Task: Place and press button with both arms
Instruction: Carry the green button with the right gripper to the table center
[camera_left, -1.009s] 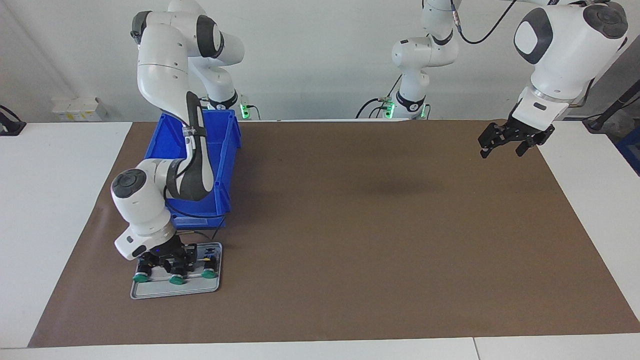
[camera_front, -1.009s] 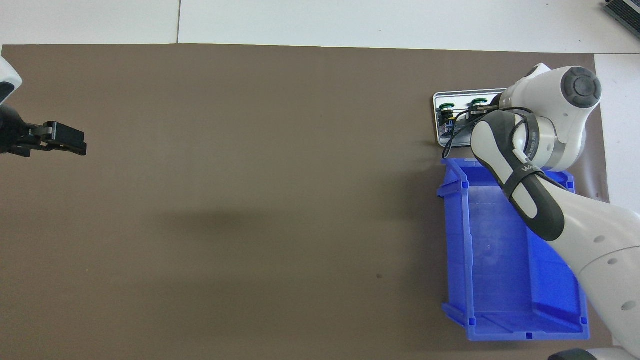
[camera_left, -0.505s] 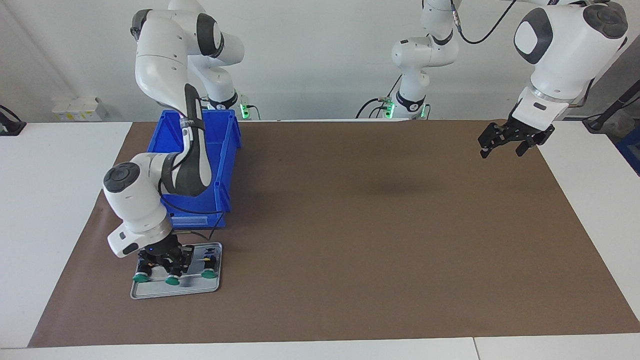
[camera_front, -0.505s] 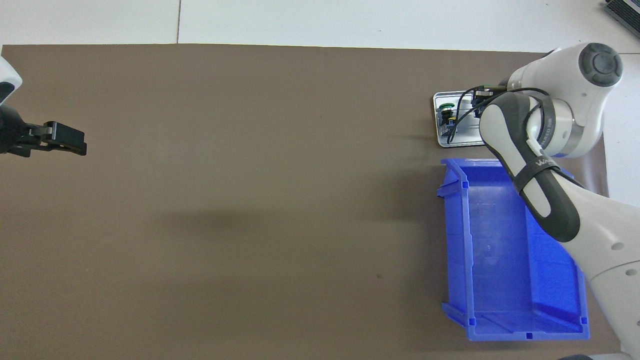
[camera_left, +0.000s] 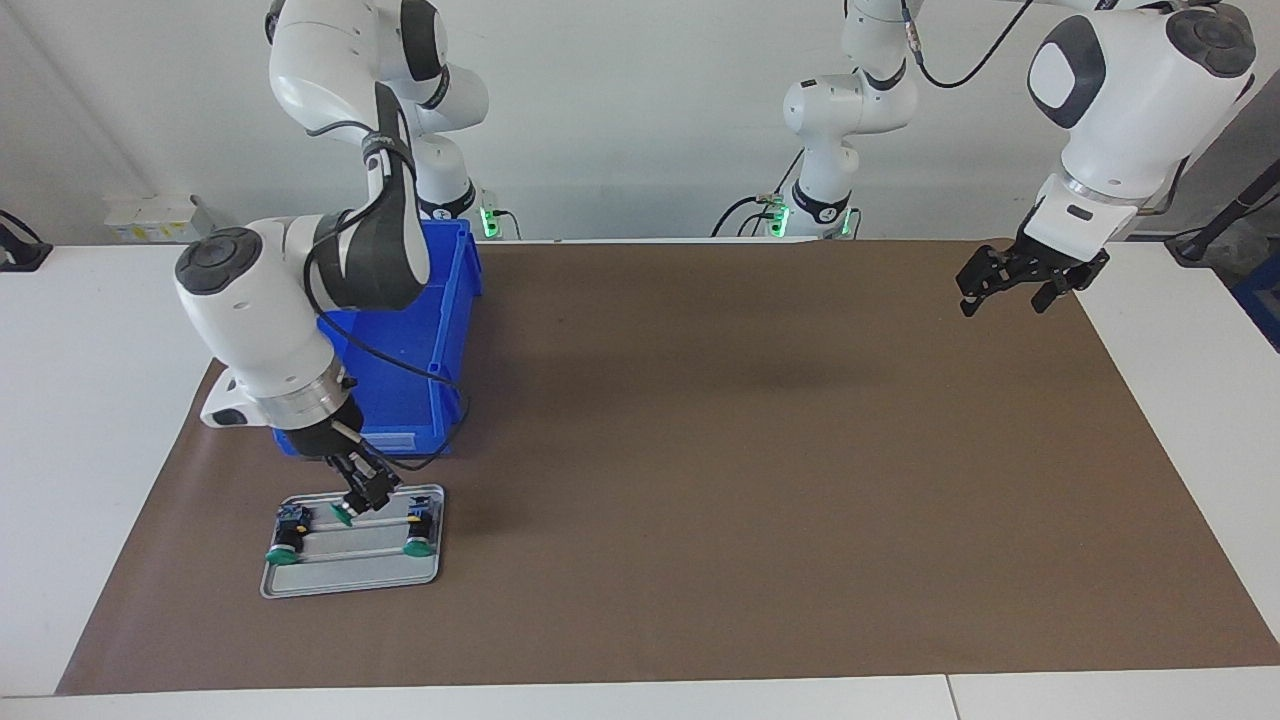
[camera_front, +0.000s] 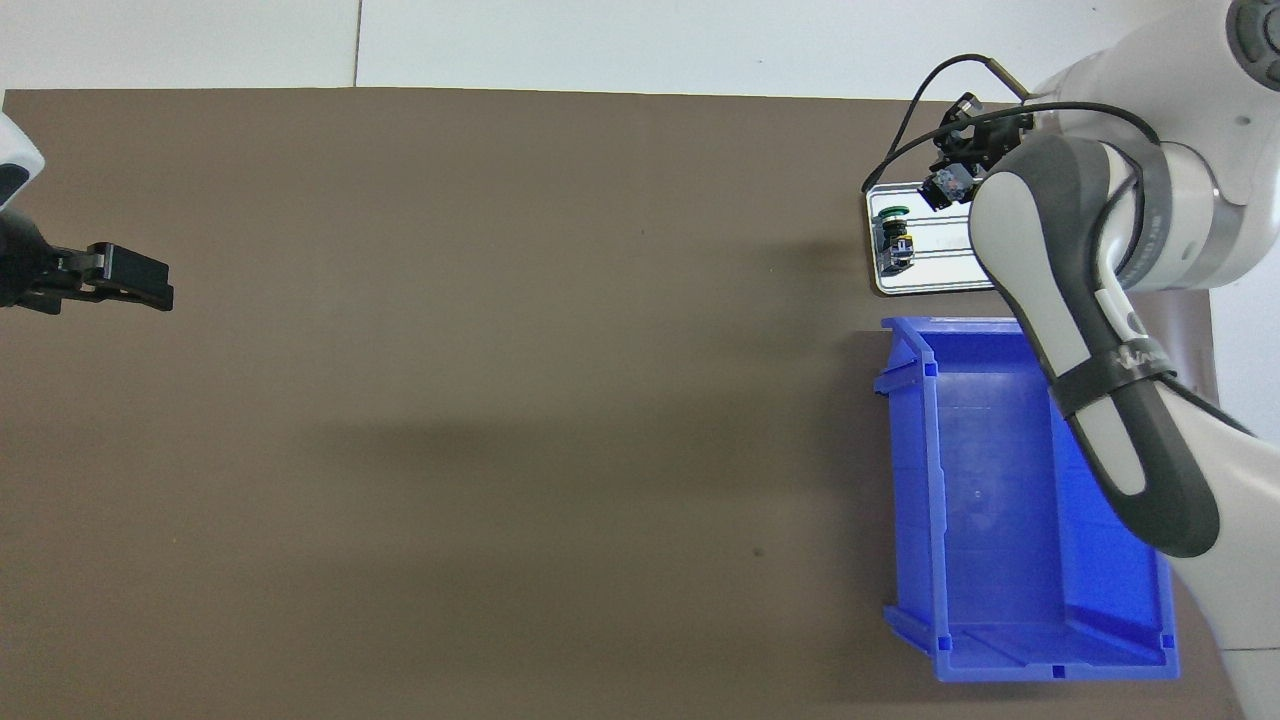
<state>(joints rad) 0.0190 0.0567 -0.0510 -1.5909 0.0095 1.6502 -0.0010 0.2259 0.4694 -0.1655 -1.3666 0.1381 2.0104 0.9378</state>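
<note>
right gripper (camera_left: 364, 497): clamped on button (camera_left: 343, 514), lifted over tray (camera_left: 350, 580) | left gripper (camera_left: 1018, 284): spread wide, waiting

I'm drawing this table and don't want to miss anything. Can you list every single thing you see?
mat: one, brown, covering the table.
bin: one, blue, at the right arm's end, near the robots.
tray: one, silver, farther from the robots than the bin.
buttons on the tray: two, green caps.
lifted button: one, green cap, held over the tray.
right hand: one, black, shut on the lifted button.
left hand: one, black, open, waiting over the mat's other end.
</note>
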